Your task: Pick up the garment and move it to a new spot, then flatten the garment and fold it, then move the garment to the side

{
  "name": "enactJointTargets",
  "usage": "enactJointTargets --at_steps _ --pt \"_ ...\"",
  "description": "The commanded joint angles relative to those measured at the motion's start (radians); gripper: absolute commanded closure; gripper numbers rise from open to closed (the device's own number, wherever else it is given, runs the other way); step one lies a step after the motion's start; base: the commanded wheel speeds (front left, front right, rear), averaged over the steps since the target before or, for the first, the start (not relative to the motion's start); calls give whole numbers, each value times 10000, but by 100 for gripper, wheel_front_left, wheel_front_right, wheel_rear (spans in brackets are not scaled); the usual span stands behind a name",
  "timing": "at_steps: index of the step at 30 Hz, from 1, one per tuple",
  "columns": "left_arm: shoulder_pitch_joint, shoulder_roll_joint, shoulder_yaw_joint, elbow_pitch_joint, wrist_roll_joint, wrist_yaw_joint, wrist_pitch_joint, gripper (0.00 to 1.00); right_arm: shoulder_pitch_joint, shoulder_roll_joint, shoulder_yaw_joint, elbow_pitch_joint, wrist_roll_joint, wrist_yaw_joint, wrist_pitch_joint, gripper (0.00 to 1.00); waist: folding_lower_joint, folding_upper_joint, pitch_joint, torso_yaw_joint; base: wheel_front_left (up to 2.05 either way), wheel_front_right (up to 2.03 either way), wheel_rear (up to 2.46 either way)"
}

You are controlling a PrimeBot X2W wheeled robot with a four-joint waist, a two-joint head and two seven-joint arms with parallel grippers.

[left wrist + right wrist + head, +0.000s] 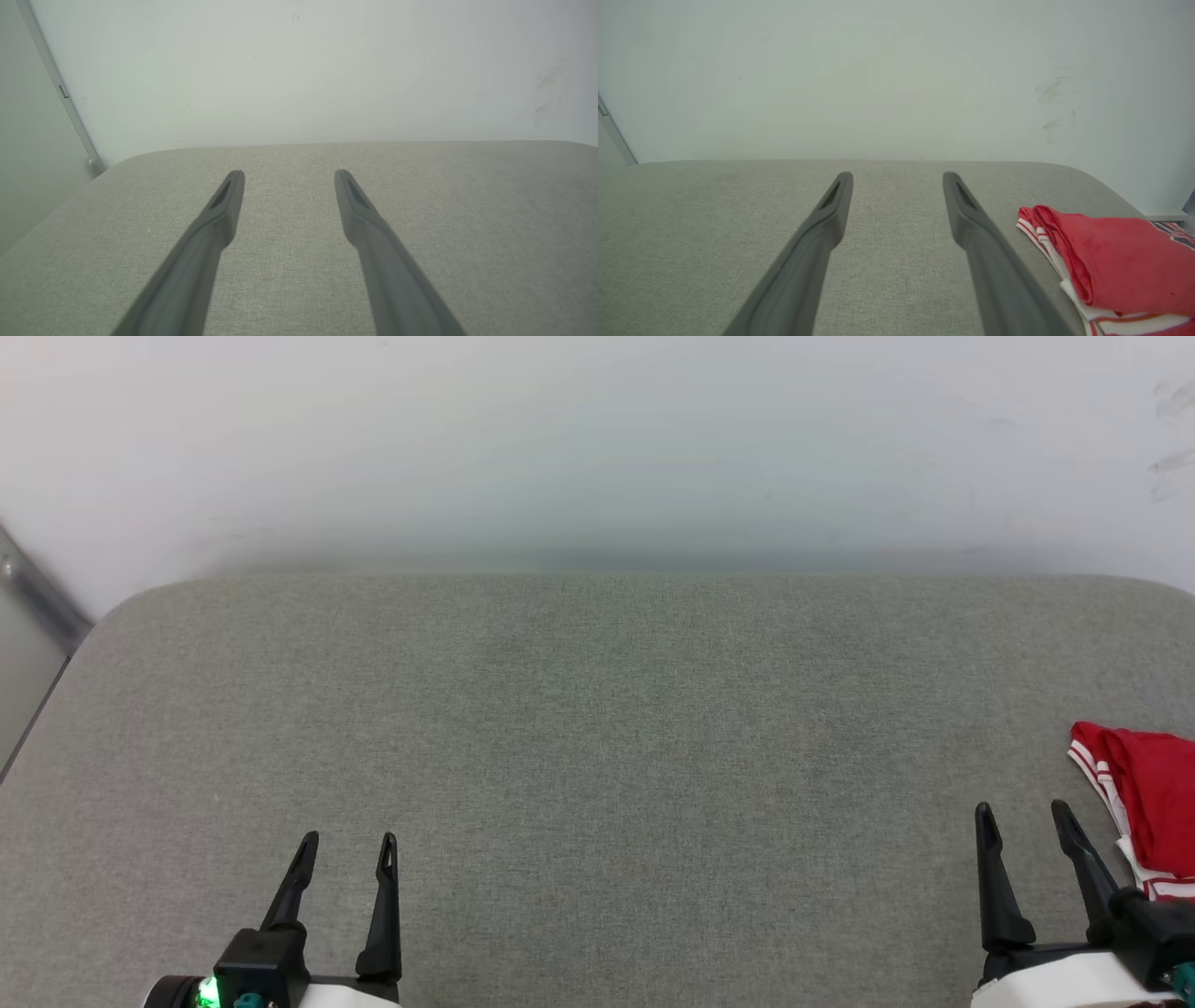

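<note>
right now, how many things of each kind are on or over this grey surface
garments: 1, the red and white garment, lying at the right edge
tools: 2, the left tool and the right tool, both open and empty
surfaces: 1, the grey padded surface
total: 4
</note>
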Motion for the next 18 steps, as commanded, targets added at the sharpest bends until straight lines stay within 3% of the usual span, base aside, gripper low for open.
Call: enactJointTargets --at_steps 1,10,11,15,18 --pt "108 -7 3 25 10 -27 -23 0 207 51 -3 -60 87 -7 -49 0 1 0 -55 0 0 0 0" --pt "208 -14 -17 161 46 -87 -23 0 520 54 51 -70 396 -7 -45 0 1 0 -218 -14 0 0 0" --pt "136 -4 -18 176 24 -81 0 100 449 10 33 -38 385 0 -17 100 1 0 -220 -14 0 0 0" --pt "190 -25 -17 587 -42 -81 72 100 503 17 26 366 438 0 57 100 1 0 -223 -17 0 0 0" --pt "41 -25 76 702 -693 -109 271 100 372 18 -7 454 1064 0 244 100 1 0 -216 -27 0 0 0"
